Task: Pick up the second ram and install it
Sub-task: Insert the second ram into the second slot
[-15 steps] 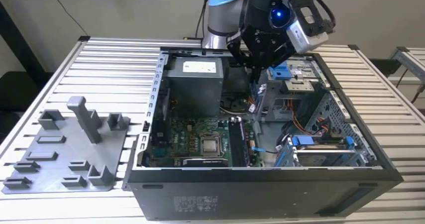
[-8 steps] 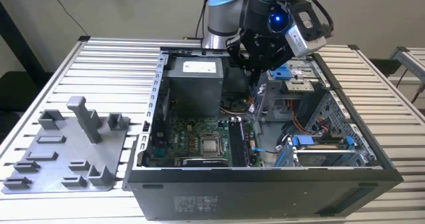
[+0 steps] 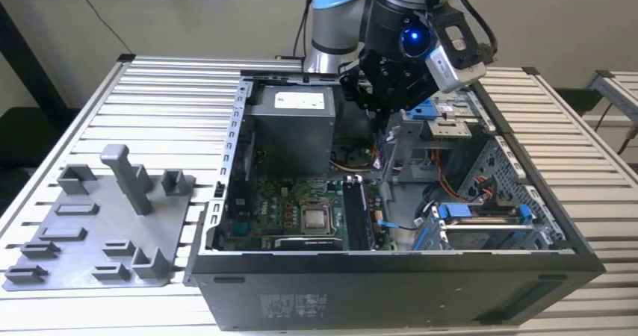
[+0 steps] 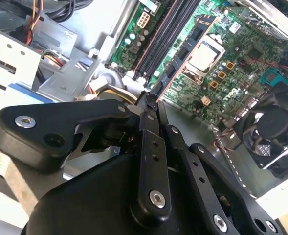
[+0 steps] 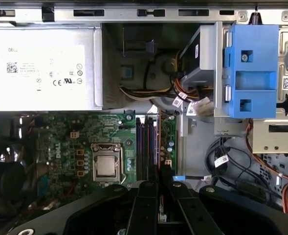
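My gripper [image 3: 382,110] hangs over the middle of the open computer case [image 3: 399,265], above the motherboard [image 3: 299,213]. Its fingers are shut on the second ram [image 3: 383,129], a thin dark strip pointing down from the tips. In the first wrist view the gripper [image 5: 160,182] holds that ram [image 5: 159,159] edge-on, lined up beside the memory slots [image 5: 146,144]. The second wrist view shows the fingertips [image 4: 151,105] pressed together above the long dark slots [image 4: 166,36]. A dark stick [image 3: 356,210] stands in a slot to the exterior view's right of the silver CPU [image 3: 317,218].
The grey power supply [image 3: 294,123] and cable bundles [image 5: 183,100] sit behind the board. A blue drive bracket [image 5: 251,71] and metal cage [image 3: 479,224] fill the case's side at the exterior view's right. A grey tray [image 3: 100,231] with plastic blocks lies on the slatted table at the exterior view's left.
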`<state>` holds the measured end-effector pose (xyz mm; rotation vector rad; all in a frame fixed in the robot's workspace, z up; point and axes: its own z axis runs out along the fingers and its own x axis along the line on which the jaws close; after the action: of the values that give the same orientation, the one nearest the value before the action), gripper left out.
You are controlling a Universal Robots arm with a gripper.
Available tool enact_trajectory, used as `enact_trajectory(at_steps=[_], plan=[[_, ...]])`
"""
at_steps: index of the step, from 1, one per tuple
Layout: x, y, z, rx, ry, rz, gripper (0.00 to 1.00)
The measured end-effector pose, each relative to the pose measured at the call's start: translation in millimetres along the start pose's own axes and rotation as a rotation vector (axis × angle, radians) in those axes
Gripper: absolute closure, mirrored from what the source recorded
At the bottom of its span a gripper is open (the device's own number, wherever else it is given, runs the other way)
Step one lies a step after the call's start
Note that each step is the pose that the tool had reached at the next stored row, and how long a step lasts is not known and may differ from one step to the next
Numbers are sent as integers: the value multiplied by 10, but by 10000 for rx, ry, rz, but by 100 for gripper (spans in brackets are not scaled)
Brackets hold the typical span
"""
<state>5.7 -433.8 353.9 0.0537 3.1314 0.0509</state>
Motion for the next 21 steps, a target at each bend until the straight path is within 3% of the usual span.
enact_trajectory(at_steps=[8,21], plan=[[1,-6,76,7,0,10,86],[-1,-72,160,6,-1,49,86]])
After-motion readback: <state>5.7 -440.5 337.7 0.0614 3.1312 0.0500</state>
